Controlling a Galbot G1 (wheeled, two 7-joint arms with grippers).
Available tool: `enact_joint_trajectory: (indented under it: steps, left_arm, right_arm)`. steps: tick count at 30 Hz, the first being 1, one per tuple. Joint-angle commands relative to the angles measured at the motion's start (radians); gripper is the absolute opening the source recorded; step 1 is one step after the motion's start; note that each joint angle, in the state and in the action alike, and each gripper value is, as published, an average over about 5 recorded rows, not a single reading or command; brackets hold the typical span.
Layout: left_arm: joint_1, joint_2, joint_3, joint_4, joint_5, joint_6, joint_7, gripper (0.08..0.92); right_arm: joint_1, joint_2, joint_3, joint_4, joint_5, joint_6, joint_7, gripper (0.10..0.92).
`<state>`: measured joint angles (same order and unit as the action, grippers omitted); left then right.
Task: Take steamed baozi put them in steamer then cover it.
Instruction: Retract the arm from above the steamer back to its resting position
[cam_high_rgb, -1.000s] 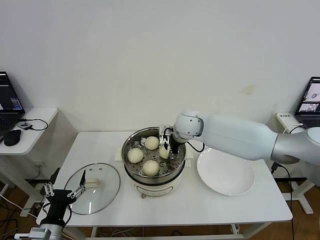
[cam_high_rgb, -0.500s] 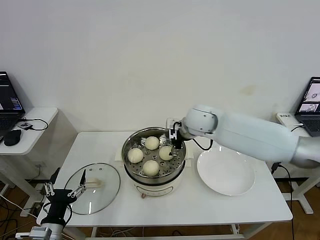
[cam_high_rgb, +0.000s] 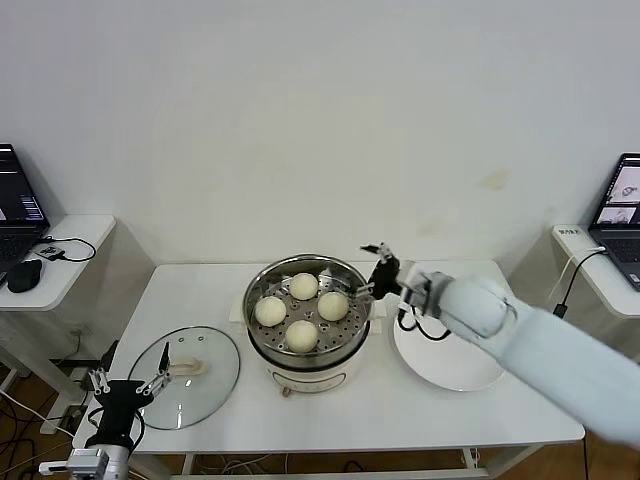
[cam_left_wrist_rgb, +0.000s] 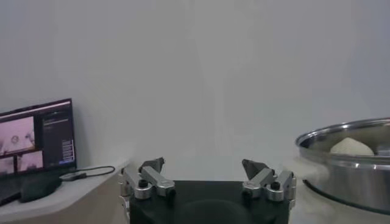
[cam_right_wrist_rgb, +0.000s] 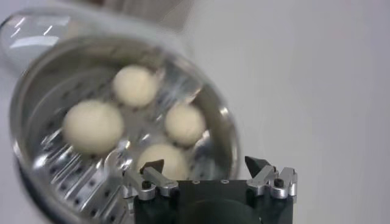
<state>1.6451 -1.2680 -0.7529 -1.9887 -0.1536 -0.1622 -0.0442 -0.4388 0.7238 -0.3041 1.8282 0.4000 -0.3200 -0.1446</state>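
I am seeing all four steamed baozi (cam_high_rgb: 301, 310) sitting on the perforated tray inside the steamer (cam_high_rgb: 308, 362), which is standing mid-table on its white base. In the right wrist view the buns (cam_right_wrist_rgb: 92, 126) are lying apart from one another, none stacked.

The right gripper (cam_high_rgb: 378, 268) is hovering just beside the steamer's right rim, above the near edge of the white plate (cam_high_rgb: 455, 368). Its fingers are spread and holding nothing; the right wrist view confirms both fingertips (cam_right_wrist_rgb: 152, 166) apart with only the pot (cam_right_wrist_rgb: 219, 122) behind them.

The cover (cam_high_rgb: 186, 378) is lying flat on the table to the left of the steamer, well apart from it, cream handle up. The steamer is not yet covered.

The left gripper (cam_high_rgb: 126, 385) is parking well above the table's front left corner, just beside the cover's edge, fingers splayed and empty; the left wrist view shows the same released state (cam_left_wrist_rgb: 206, 170).
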Motion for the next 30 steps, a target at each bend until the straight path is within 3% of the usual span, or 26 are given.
enact_joint_trajectory:
  steps: [1,5,10,13,21,30]
  left_arm:
    - [-0.01,0.002,0.021,0.053,0.193,0.073,-0.116,0.823]
    - [-0.033,0.011,-0.014,0.134,0.497,-0.001,-0.155,0.823]
    - [-0.075,0.013,-0.14,0.236,1.075,-0.178,-0.221,0.823]
    - [-0.068,0.034,-0.195,0.267,1.287,-0.193,-0.245,0.823]
    - [0.024,0.092,-0.188,0.269,1.457,-0.135,-0.244,0.823]
    - [-0.029,0.116,-0.081,0.349,1.468,-0.129,-0.238,0.823]
  right_arm:
    - [-0.912,0.239,0.863,0.077,-0.255,0.44,0.08,0.823]
    - [-1.053,0.411,1.016,0.068,-0.292,0.54,0.034,0.823]
    - [-1.146,0.542,1.135,0.033,-0.33,0.604,0.03,0.823]
    - [-1.169,0.589,1.175,0.014,-0.344,0.636,0.041,0.823]
    - [-1.164,0.667,1.214,-0.006,-0.404,0.68,0.062,0.823]
    - [-1.166,0.687,1.217,-0.025,-0.428,0.692,0.076,0.823]
